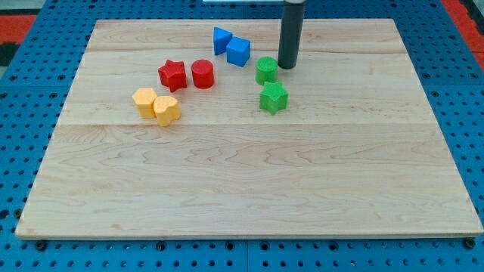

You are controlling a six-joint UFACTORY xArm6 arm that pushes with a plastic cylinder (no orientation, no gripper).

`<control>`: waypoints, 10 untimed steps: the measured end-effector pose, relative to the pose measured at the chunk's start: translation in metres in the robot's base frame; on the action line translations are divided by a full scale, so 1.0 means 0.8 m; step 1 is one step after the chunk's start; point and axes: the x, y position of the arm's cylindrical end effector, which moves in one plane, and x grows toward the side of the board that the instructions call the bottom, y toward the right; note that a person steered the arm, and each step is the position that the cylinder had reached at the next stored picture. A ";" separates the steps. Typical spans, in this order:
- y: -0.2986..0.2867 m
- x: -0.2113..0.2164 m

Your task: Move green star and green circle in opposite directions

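Observation:
The green circle [266, 70] sits in the upper middle of the wooden board [249, 189]. The green star [274, 98] lies just below it, close but apart. My tip [286, 66] is down at the board just to the right of the green circle, almost touching its right side, and above the green star.
Two blue blocks [231, 45] sit close together to the upper left of the green circle. A red star [172, 75] and a red cylinder [202, 73] lie side by side further left. Two yellow blocks [156, 105] touch each other at the left.

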 end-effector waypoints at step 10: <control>-0.052 0.097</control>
